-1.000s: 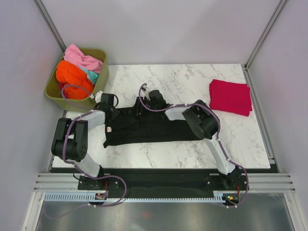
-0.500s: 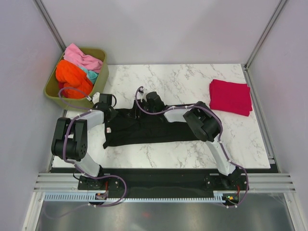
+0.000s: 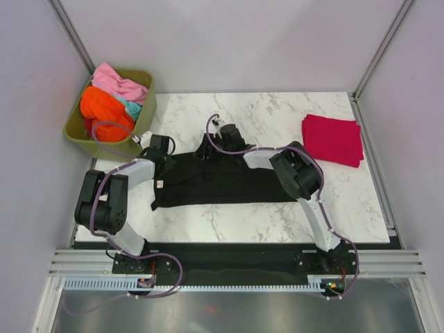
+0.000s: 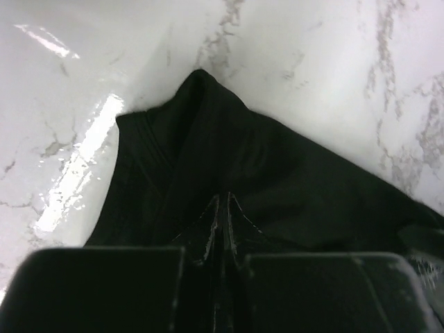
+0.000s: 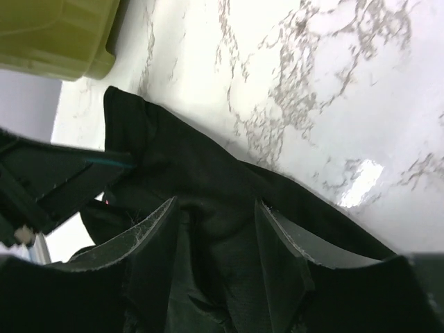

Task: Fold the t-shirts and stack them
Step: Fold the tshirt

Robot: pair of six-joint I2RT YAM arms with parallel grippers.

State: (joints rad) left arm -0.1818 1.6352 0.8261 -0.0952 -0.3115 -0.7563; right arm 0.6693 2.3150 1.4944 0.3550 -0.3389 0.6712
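A black t-shirt (image 3: pixel 222 184) lies folded into a long band across the middle of the marble table. My left gripper (image 3: pixel 161 149) is at its far left corner. In the left wrist view the gripper (image 4: pixel 223 200) is shut, pinching the black cloth (image 4: pixel 277 166). My right gripper (image 3: pixel 222 137) is at the shirt's far edge. Its jaws (image 5: pixel 215 208) stand apart over the cloth (image 5: pixel 208 173), which bulges between them. A crimson red t-shirt (image 3: pixel 333 139) lies folded at the far right. Orange (image 3: pixel 104 111), pink (image 3: pixel 118 82) and teal (image 3: pixel 133 107) shirts fill the tub.
The olive-green tub (image 3: pixel 148 114) stands at the table's far left corner, close to my left gripper; it also shows in the right wrist view (image 5: pixel 55 35). The left arm's gripper (image 5: pixel 55 184) appears next to the right gripper. Enclosure walls ring the table.
My right gripper has shifted slightly toward the far side and right along the shirt's far edge. The black shirt's far edge now lies a little straighter. The red shirt and tub have not moved.
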